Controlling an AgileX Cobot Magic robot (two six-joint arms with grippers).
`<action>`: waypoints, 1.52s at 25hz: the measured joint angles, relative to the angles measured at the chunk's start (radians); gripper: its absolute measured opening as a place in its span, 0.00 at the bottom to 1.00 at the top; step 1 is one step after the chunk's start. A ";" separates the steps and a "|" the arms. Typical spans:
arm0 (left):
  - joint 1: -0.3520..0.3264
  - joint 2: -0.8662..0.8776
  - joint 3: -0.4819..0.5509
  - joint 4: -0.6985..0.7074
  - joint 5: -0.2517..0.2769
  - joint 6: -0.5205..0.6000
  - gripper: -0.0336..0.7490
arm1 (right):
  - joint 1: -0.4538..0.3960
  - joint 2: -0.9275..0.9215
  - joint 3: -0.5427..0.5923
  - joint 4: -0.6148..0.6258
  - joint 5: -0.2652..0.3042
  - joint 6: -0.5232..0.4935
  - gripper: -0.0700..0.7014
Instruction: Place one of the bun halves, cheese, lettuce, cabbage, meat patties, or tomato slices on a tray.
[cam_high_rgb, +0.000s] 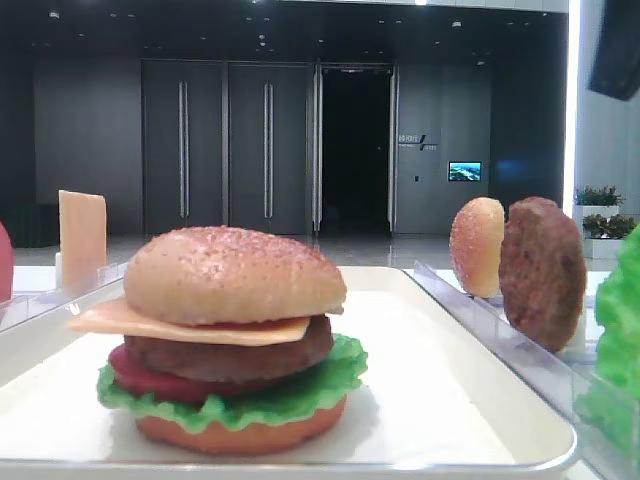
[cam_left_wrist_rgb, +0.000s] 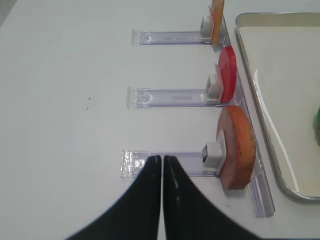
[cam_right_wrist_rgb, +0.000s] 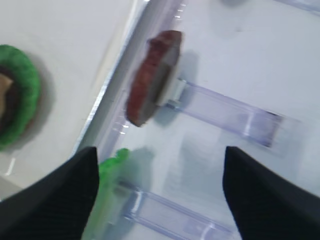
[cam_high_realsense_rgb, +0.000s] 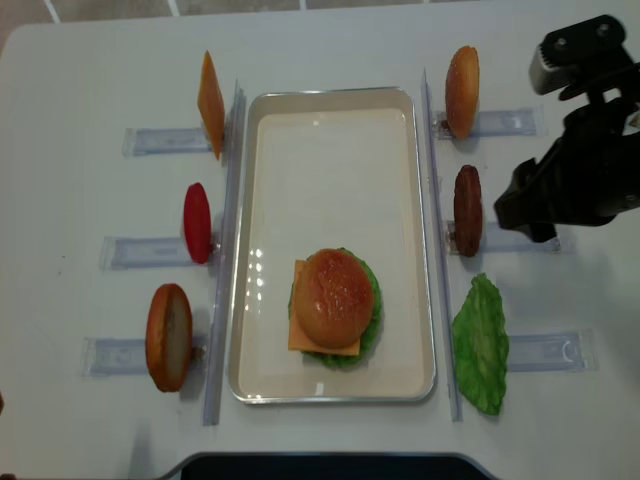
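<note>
Sitting on tray (cam_high_realsense_rgb: 255, 240), burger topped by bun half (cam_high_realsense_rgb: 333, 292); right gripper (cam_right_wrist_rgb: 160, 195) spread wide over blurry, probably meat patty (cam_right_wrist_rgb: 150, 80); left gripper (cam_left_wrist_rgb: 162, 165) pinched closed, empty.

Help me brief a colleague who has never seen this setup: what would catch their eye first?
First, the fully stacked toy burger near the front of the white tray, its seeded bun top over cheese, patty, tomato and lettuce. Next, the spare pieces standing in clear racks on both sides, such as the dark meat patty on the right. The right arm's claw hangs wide open above that rack.
</note>
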 joint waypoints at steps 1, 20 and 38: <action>0.000 0.000 0.000 0.000 0.000 0.000 0.04 | -0.030 -0.015 0.000 -0.028 0.011 0.009 0.77; 0.000 0.000 0.000 0.000 0.000 0.000 0.04 | -0.399 -0.204 0.102 -0.162 0.185 0.121 0.77; 0.000 -0.001 0.000 0.000 0.000 0.000 0.04 | -0.399 -0.977 0.339 -0.183 0.221 0.138 0.77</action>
